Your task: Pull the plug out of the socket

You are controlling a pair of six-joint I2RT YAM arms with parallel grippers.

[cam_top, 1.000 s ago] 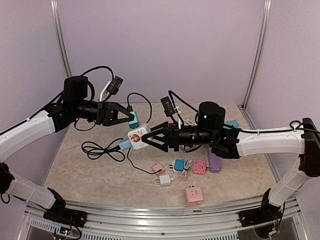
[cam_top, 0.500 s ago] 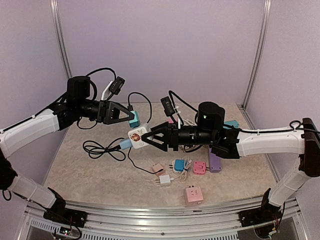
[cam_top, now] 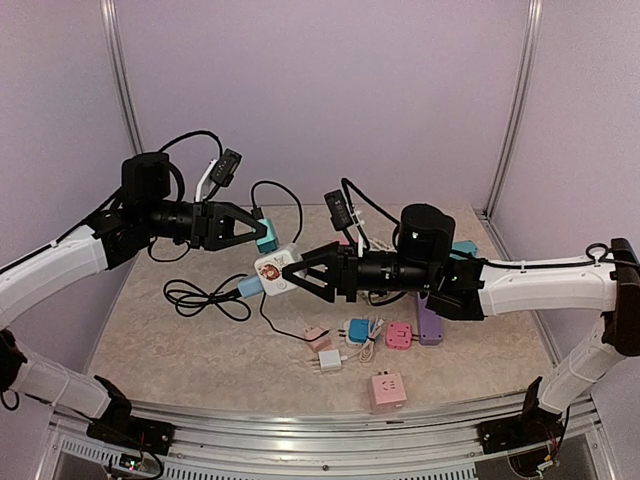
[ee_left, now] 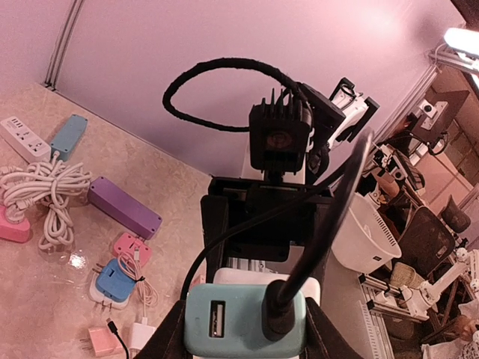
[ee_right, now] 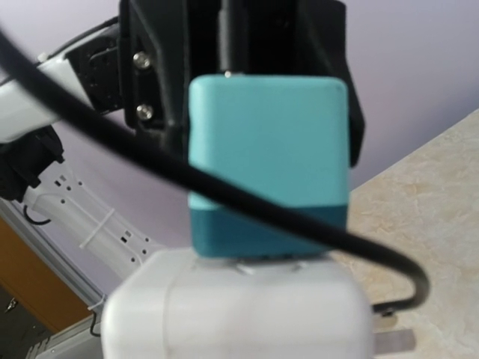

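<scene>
The teal plug (cam_top: 266, 238) hangs in mid-air above the table, and my left gripper (cam_top: 262, 238) is shut on it from the left. It sits against the top face of the white cube socket (cam_top: 277, 272), which my right gripper (cam_top: 285, 272) is shut on from the right. In the left wrist view the plug (ee_left: 243, 321) fills the gap between my dark fingers (ee_left: 168, 338), with a black cable in its USB port and the socket (ee_left: 254, 278) behind it. In the right wrist view the plug (ee_right: 268, 157) rests on the socket (ee_right: 239, 314) with only a thin seam between them.
A pale blue plug (cam_top: 248, 289) with a black cable sticks out of the socket's left side. The cable hangs coiled above the table (cam_top: 205, 297). Below lie a white charger (cam_top: 330, 360), a blue adapter (cam_top: 357, 330), pink adapters (cam_top: 387, 390), and a purple power strip (cam_top: 430, 325).
The left arm's elbow and wrist have shifted slightly. Both grips hold, and the plug and socket stay together at about the same spot.
</scene>
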